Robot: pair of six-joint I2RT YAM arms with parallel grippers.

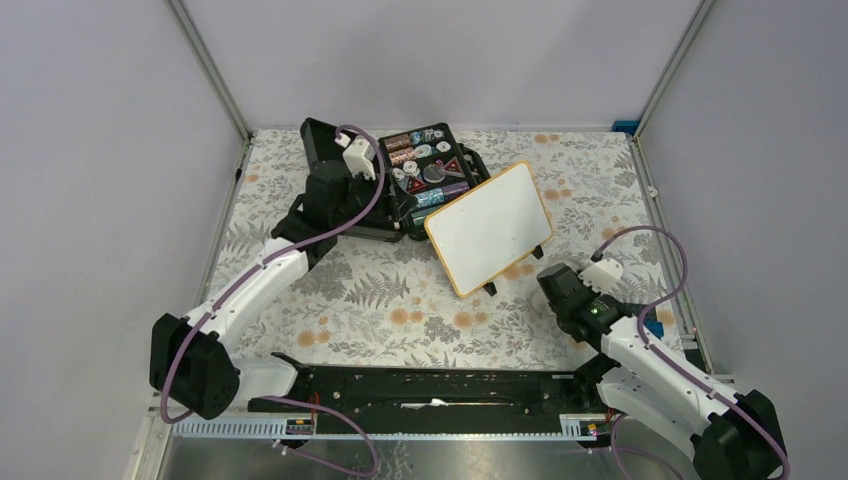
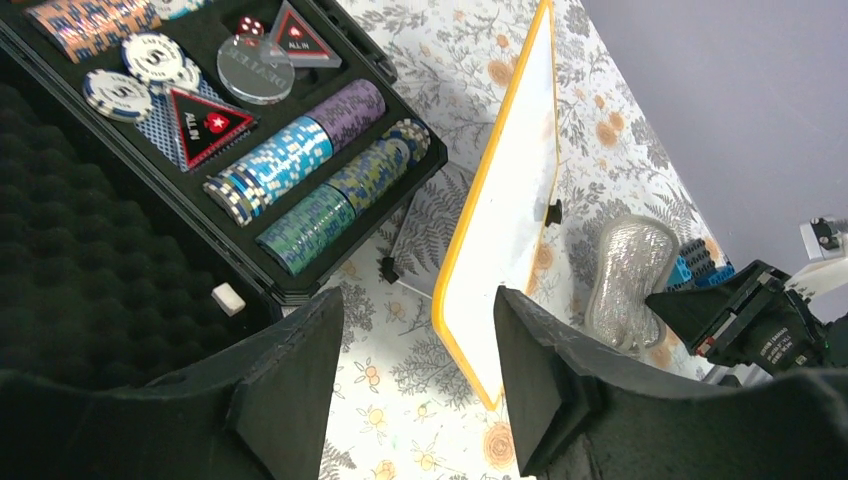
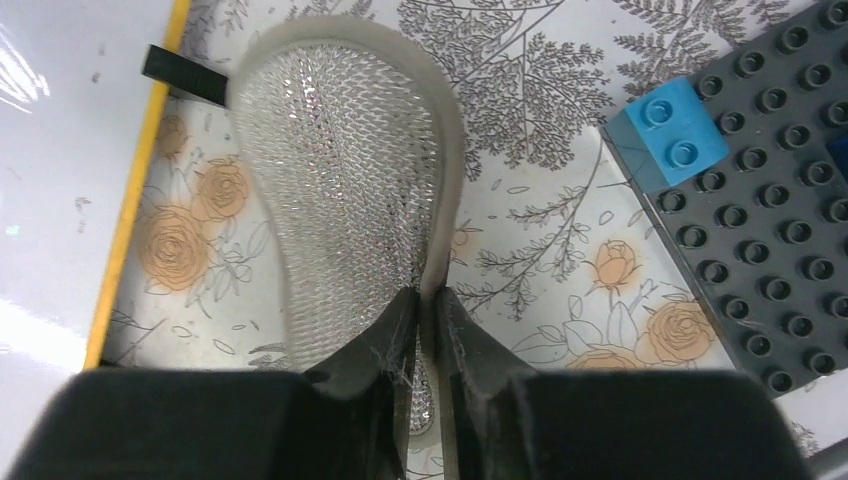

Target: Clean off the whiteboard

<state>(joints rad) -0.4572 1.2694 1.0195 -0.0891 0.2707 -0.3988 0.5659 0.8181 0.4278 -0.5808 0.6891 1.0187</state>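
Note:
The whiteboard (image 1: 490, 228) lies tilted at the table's middle, its far left edge against the black case (image 1: 430, 170). Its face looks white with only faint specks. It also shows in the left wrist view (image 2: 505, 230) and at the left of the right wrist view (image 3: 60, 150). My right gripper (image 1: 556, 282) (image 3: 428, 310) is shut on the rim of a silver mesh sponge (image 3: 340, 170) (image 2: 625, 275), which lies on the cloth just right of the board. My left gripper (image 1: 352, 205) (image 2: 415, 330) is open and empty above the case, left of the board's near corner.
The open black case (image 2: 200, 150) holds poker chips and has a foam lid. A grey studded baseplate (image 3: 770, 200) with a blue brick (image 3: 665, 135) lies right of the sponge. Grey walls close in the flowered tablecloth.

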